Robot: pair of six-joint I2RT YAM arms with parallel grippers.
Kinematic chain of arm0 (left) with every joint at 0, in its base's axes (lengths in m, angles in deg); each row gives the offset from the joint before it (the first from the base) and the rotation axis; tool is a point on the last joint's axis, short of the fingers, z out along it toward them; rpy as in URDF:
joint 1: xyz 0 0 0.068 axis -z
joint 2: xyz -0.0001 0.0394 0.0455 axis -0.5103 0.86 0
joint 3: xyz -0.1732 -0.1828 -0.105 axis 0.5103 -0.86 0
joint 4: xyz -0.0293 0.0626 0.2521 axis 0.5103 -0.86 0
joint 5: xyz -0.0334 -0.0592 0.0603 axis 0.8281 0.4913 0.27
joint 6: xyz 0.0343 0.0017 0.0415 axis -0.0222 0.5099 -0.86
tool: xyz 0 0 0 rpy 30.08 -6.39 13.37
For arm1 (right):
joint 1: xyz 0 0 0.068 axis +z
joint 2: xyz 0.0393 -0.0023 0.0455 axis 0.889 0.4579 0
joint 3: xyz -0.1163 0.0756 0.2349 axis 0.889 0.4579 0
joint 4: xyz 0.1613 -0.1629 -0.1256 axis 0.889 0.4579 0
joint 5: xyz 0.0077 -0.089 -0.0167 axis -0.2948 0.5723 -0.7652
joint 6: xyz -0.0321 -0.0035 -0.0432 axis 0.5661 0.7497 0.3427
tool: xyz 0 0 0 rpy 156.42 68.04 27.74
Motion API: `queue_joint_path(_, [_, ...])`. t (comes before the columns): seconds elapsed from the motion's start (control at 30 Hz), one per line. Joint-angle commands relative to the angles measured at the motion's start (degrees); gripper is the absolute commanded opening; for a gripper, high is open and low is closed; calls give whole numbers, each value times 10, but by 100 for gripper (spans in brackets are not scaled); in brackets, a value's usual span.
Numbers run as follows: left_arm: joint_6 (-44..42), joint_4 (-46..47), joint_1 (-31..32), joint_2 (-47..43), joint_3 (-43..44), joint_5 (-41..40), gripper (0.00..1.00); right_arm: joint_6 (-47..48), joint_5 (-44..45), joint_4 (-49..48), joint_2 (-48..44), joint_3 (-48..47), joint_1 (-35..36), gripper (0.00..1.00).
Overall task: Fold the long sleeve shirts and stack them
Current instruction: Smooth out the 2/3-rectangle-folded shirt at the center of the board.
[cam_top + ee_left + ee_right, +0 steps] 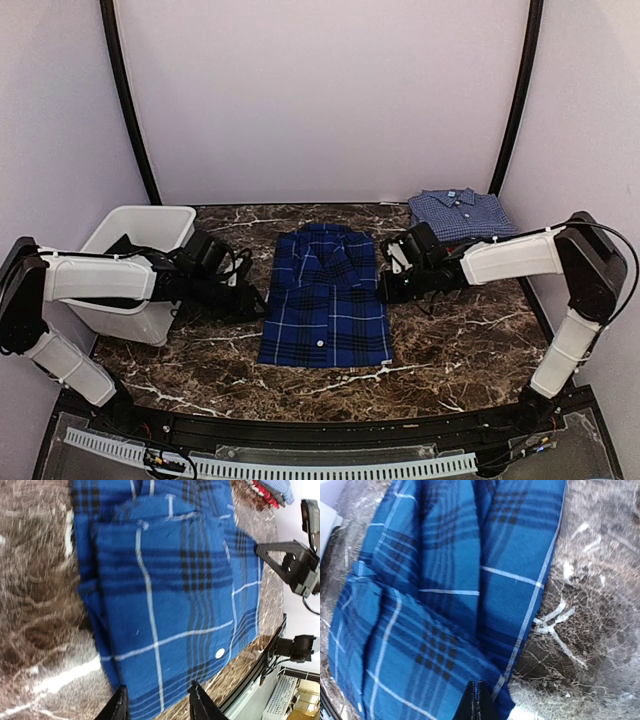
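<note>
**Obs. 1:** Top external view: plaid shirt (325,300) is lying flat in the middle of the counter (450,345). Its collar is pointing away from the arm bases and no sleeves are sticking out. Fine-check shirt (460,212) is sitting folded at the far right corner, well apart. White bin (135,322) is standing at left.

**Obs. 2:** Left wrist view: left end effector (159,707) is hanging over the plaid shirt's left edge with its fingers partly spread. Cloth is showing beneath the gap, lying flat. I'm reading that as not gripping.

**Obs. 1:** Right wrist view: right end effector (475,701) is pressing its tips fully together at the shirt's right edge. Cannot tell whether any fabric is caught between them.

**Obs. 2:** That's what is worrying me. If the right side is pinching nothing, or only the top layer, a lift for the next fold would be peeling that layer open instead of carrying the whole edge.

**Obs. 1:** Agreed. With the left one not clamped, a one-sided pull would be dragging the shirt askew across the marble and spoiling the neat rectangle.

**Obs. 2:** I'm also thinking ahead to the stack. A crooked fold would be sitting unevenly on the fine-check shirt and could be sliding off.
</note>
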Motion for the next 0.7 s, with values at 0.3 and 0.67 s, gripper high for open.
queue_joint_path(0.3, [4,-59,38,-50,-62,-28,38,0,13,-16,68,-24,-3,17])
queue_joint_path(0.67, [17,-63,57,-64,-90,-28,34,-22,3,35,-82,50,45,30])
